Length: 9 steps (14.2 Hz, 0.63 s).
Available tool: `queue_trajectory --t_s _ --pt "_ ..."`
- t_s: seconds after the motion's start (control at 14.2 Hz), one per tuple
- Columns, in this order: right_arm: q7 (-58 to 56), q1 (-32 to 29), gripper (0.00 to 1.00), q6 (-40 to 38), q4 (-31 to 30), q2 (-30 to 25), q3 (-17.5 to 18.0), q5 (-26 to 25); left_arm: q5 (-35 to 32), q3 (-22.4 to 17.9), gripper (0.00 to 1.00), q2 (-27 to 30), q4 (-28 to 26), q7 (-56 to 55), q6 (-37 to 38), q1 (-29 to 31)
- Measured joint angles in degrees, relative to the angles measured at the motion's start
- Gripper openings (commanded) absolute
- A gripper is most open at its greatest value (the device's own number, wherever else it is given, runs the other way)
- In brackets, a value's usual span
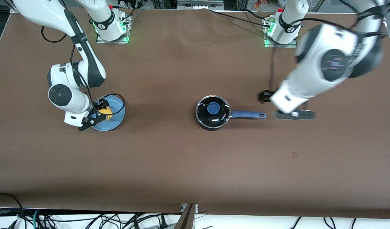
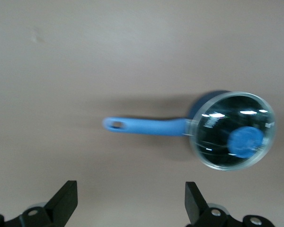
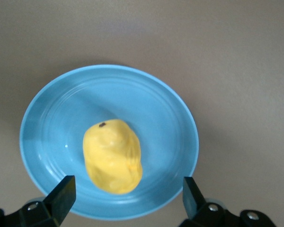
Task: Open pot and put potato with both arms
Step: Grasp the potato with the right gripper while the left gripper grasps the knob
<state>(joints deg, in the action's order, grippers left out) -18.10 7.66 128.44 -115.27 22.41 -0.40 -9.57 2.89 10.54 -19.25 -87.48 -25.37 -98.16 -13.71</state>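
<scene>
The black pot stands mid-table with its glass lid on and the lid's blue knob up. Its blue handle points toward the left arm's end. My left gripper is open and empty above the table just past the handle's end. The left wrist view shows the pot, the lid and the handle ahead of the left gripper. The yellow potato lies on a blue plate. My right gripper hovers open over it, and the right wrist view shows the potato just ahead of the right gripper.
The blue plate sits toward the right arm's end of the brown table. The arm bases stand along the table's edge farthest from the front camera. Cables hang under the table's edge nearest the front camera.
</scene>
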Motion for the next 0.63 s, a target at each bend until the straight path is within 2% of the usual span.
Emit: queue_trajectory --t_s 0.14,0.35,0.49,0.63 --pt "-1.5 0.0 1.0 2.8 -0.9 0.9 0.0 0.0 0.9 0.0 1.0 -5.9 4.0 -5.1 -2.3 -4.7" --pt "-3.1 0.0 1.0 4.4 -1.5 1.9 0.0 0.0 1.1 0.0 1.0 -16.2 11.5 -6.5 -3.7 -8.2" --pt "-3.3 0.0 1.0 4.9 -2.3 2.1 0.0 0.0 2.2 0.0 1.0 -19.9 13.5 -6.5 -5.2 -9.1" --pt "-3.4 0.0 1.0 6.9 -3.7 2.1 0.0 0.0 3.1 0.0 1.0 -21.2 13.9 -6.5 -6.0 -9.9"
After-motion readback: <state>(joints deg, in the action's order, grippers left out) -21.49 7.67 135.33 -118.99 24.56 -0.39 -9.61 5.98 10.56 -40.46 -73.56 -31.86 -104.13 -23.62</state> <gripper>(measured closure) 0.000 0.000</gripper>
